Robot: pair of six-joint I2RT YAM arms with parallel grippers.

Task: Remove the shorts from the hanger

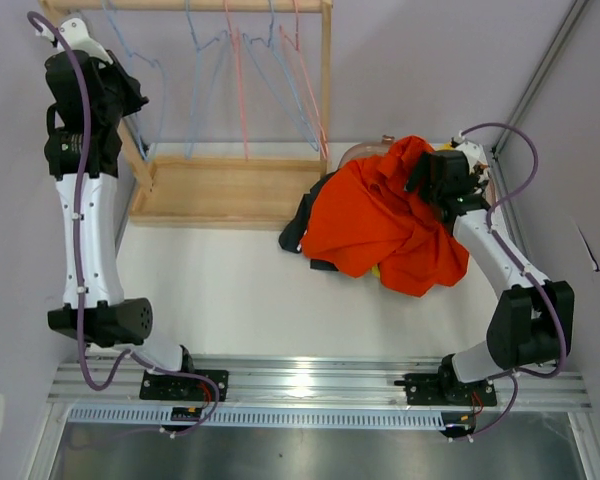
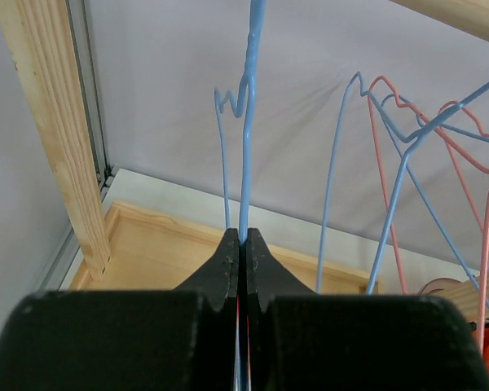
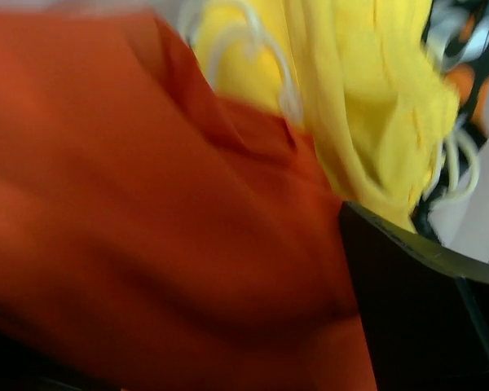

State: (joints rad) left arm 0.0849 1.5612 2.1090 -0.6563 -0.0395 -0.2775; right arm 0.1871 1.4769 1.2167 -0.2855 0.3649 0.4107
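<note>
A blue hanger wire (image 2: 246, 130) is being pinched by the fully closed left end effector (image 2: 243, 238) at the wooden rack (image 1: 230, 190). The orange-red shorts (image 1: 380, 225) are being carried, heaped over yellow shorts (image 3: 375, 90), by the bench (image 1: 230, 290) on its right side. The right end effector (image 1: 420, 180) is being pressed against this heap, and it stands wide open.

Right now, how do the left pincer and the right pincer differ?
The left pincer is shut on a blue hanger, up at the wooden rack. The right pincer stands open, down at the orange-red shorts heaped on the table. Both are black and two-fingered.
</note>
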